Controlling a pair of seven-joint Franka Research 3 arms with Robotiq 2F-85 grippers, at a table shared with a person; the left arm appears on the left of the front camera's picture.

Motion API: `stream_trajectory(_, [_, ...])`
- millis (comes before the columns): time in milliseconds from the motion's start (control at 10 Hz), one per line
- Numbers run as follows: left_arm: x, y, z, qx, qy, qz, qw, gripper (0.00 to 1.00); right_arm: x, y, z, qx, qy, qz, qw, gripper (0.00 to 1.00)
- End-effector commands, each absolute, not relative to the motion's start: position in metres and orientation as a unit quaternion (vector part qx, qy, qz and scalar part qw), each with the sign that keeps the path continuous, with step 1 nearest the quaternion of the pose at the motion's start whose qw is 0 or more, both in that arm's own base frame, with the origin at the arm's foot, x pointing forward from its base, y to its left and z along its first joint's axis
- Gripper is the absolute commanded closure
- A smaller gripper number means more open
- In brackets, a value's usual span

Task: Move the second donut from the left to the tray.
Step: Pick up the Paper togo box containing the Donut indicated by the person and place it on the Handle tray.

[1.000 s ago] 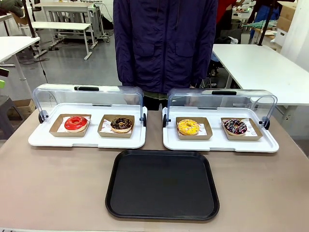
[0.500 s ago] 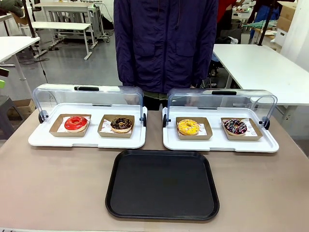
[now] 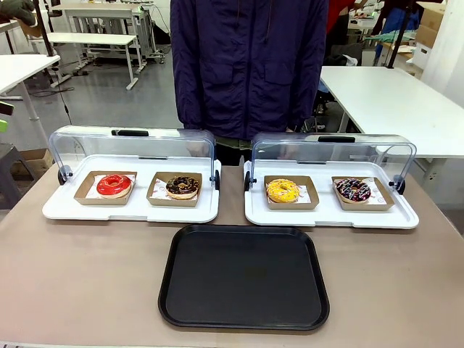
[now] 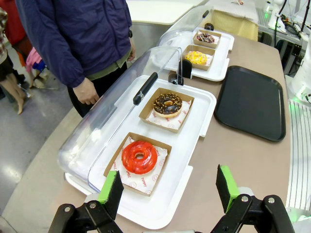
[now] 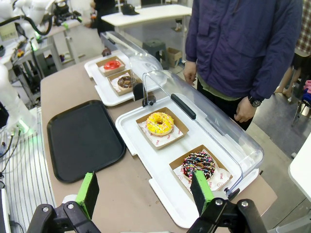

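Observation:
The second donut from the left (image 3: 182, 185) (image 4: 167, 103) (image 5: 127, 80) has dark chocolate glaze with tan crumbs and sits in a small brown cardboard holder on the left white display tray (image 3: 72, 210). Its clear lid is swung back. The black tray (image 3: 244, 277) (image 4: 251, 102) (image 5: 83, 138) lies bare at the table's near middle. In the left wrist view my left gripper (image 4: 169, 189) hangs open above the table, near the red-glazed donut (image 4: 140, 156). High and short of the right display tray, my right gripper (image 5: 144, 192) is open too.
A yellow donut (image 3: 282, 190) and a dark sprinkled donut (image 3: 353, 190) sit on the right display tray (image 3: 406, 217), lid raised. A person in a dark blue jacket (image 3: 246, 65) stands at the far edge, hands at their sides.

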State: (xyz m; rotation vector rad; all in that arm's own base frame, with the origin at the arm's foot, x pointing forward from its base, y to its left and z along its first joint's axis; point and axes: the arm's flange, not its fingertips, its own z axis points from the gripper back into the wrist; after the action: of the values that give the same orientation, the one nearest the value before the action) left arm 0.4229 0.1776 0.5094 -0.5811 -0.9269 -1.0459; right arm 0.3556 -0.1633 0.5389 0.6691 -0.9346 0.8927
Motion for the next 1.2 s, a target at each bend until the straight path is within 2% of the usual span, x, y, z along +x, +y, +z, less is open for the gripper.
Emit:
stream_trajectory(0, [0.4225, 0.1768, 0.5113, -0.266, -0.422, -0.478, 0.723, 0.00, 0.3584, -0.1621, 0.5388, 0.306, -0.440, 0.412, 0.737, 0.00])
stream_trajectory(1100, [0.4225, 0.1768, 0.5113, -0.266, -0.422, -0.478, 0.723, 0.00, 0.3584, -0.1621, 0.5388, 0.306, -0.440, 0.412, 0.737, 0.00])
